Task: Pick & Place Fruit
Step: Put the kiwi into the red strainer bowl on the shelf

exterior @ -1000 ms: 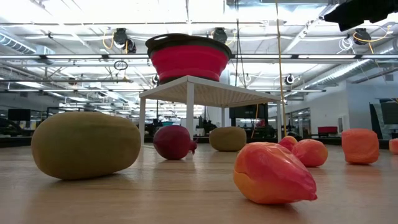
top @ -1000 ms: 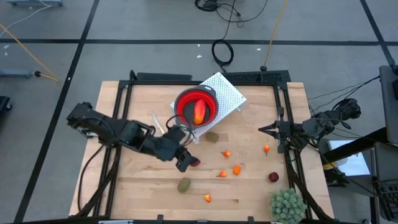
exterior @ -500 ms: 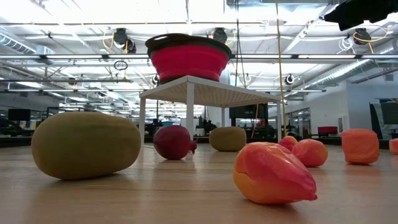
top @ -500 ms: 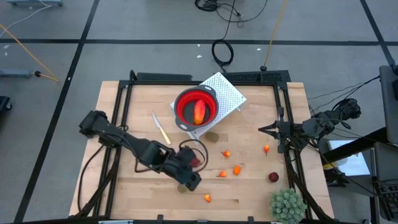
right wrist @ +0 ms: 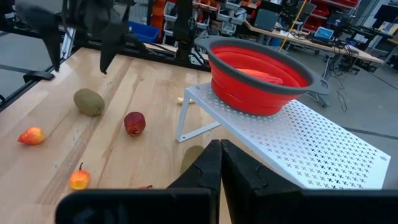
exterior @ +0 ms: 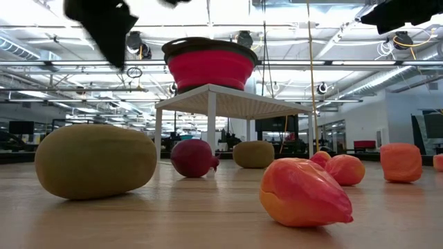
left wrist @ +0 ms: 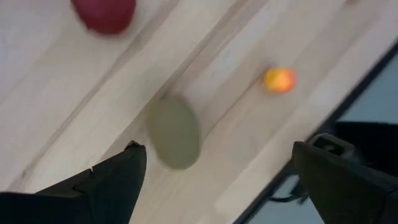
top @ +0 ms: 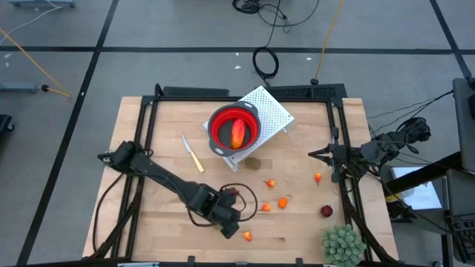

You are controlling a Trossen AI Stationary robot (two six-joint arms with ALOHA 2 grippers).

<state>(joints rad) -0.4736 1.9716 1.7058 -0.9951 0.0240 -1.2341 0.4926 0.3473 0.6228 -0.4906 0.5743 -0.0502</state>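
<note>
Since a second ago the left arm has swung away from the red bowl point(top: 234, 128) and reached down toward the table's point(top: 163, 222) near edge, and its fingers have spread wider on the way. The left gripper point(left wrist: 214, 180) now hangs wide open over an olive-brown oval fruit point(left wrist: 173, 131), which lies on the bare wood close to the near edge, left of centre. From overhead the arm hides that fruit, so its exact spot is best read from the left wrist view, and that view is smeared.

A dark red ball point(top: 233, 192) sits just beside the gripper, a small orange piece point(top: 247, 236) lies nearer the edge, and more orange bits point(top: 283, 202) are scattered toward the middle. One orange-red fruit point(top: 237, 133) already rests in the bowl, which stands on a white perforated stand point(top: 271, 110) at the far side.

The right gripper point(top: 319, 155) waits at the right edge, fingers closed on nothing.

To do the pick well, I would centre the oval between the fingers, with the narrow width across them, drop straight down, and close gently so it does not roll toward the red ball.
</note>
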